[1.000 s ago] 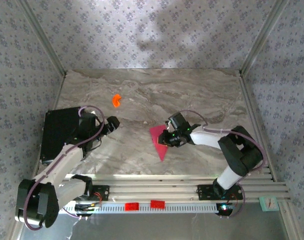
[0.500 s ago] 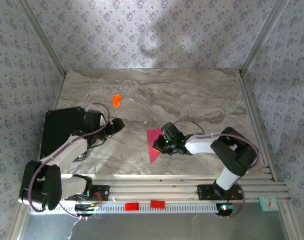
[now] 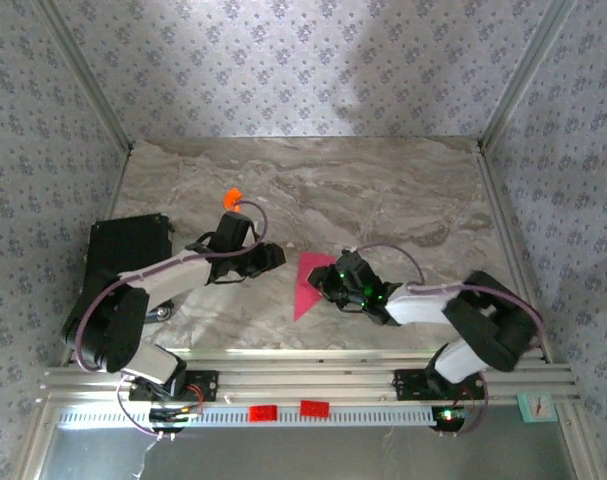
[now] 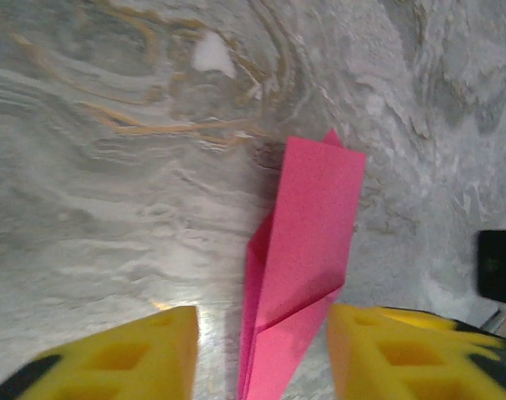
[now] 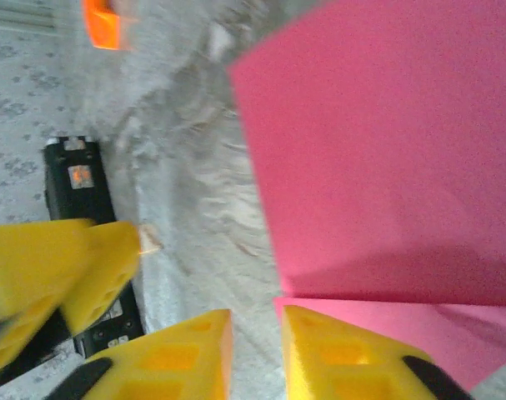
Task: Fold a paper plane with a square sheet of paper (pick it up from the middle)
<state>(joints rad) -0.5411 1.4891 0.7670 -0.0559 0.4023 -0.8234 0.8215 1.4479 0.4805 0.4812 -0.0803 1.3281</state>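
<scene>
**Operator:** Report the position and form of the workpiece.

**Technician:** The paper [image 3: 305, 290] lies flat on the table [image 3: 403, 190], near its middle, between the 2 arms. Its outline is not square. The top view shows a narrow triangle with its tip toward the near edge. The left wrist view shows stacked layers, 1 diagonal flap edge and a small point at the far end.

**Operator:** State of the left gripper?

**Technician:** The left gripper [image 4: 261, 333] is released. Its 2 yellow fingers [image 4: 144, 354] hover beside the wide end of the paper without clamping it. Bare table shows between the paper and 1 finger.

**Operator:** State of the right gripper?

**Technician:** The right gripper [image 5: 257, 321] sits at the opposite edge of the paper. Its jaws stand a narrow gap apart, with bare table in that gap, so it grasps nothing. 1 finger overlaps a folded edge. Whether it presses on that edge cannot be told.

**Operator:** What is done, and what is left?

**Technician:** Judgement: the early folds are done, since the sheet is reduced to a pointed, layered shape. 2 separate wings and a raised centre crease are not visible, so the wing folds and final creasing are likely left. The orange piece [image 3: 232, 198] and the black box [image 3: 118, 260] lie well apart from the work.
</scene>
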